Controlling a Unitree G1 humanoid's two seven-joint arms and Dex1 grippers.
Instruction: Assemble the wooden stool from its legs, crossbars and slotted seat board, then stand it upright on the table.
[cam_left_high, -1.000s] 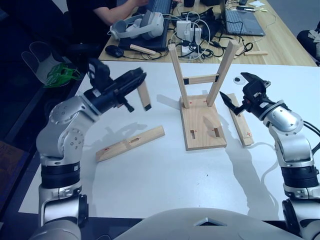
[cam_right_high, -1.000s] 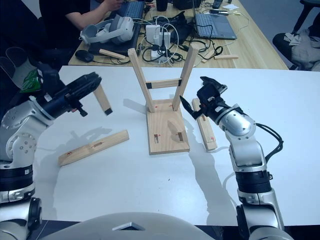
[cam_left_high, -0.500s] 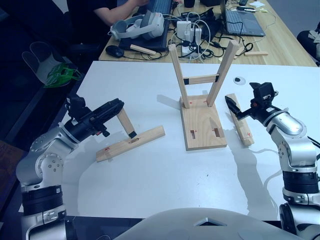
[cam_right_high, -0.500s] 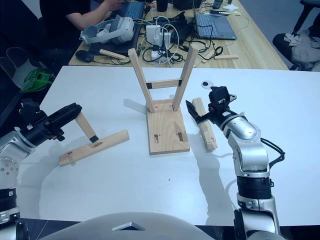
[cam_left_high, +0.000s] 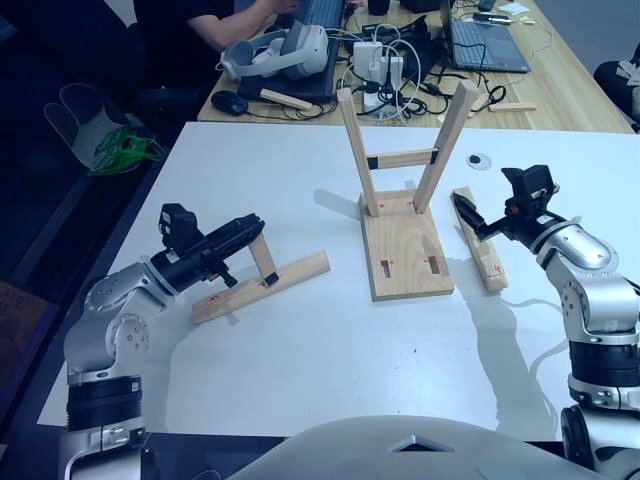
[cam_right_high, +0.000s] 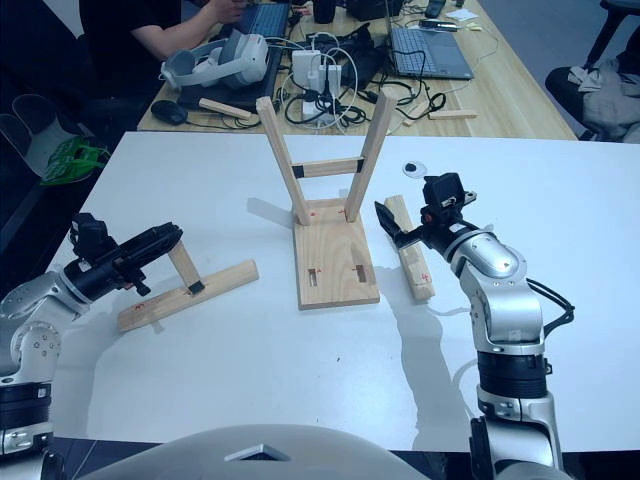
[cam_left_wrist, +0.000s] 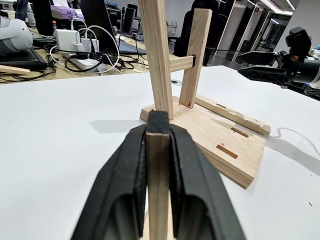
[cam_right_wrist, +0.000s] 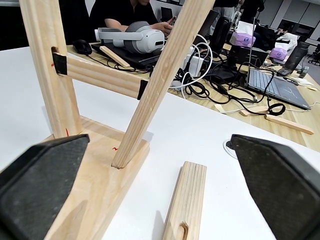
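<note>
The slotted seat board (cam_left_high: 405, 255) lies flat at mid-table. Two legs stand in its far slots, joined by a crossbar (cam_left_high: 402, 158). A loose leg (cam_left_high: 290, 276) lies to its left. My left gripper (cam_left_high: 250, 228) is shut on a short crossbar (cam_left_wrist: 159, 175), whose lower end rests at that leg's slot. Another loose leg (cam_left_high: 480, 250) lies right of the board. My right gripper (cam_left_high: 490, 215) hovers well above its far end, open, its fingers (cam_right_wrist: 45, 170) wide apart on either side of the leg (cam_right_wrist: 187, 200).
A small round disc (cam_left_high: 478, 158) lies on the white table (cam_left_high: 330, 360) behind the right leg. The wooden desk (cam_left_high: 560, 80) beyond holds laptops, a headset (cam_left_high: 280, 50), cables and spare wood pieces. A green item (cam_left_high: 120, 150) sits off the table's left edge.
My left gripper has come down and toward me with the short crossbar, setting its end on the loose left leg. My right gripper has shifted slightly right, over the right leg.
</note>
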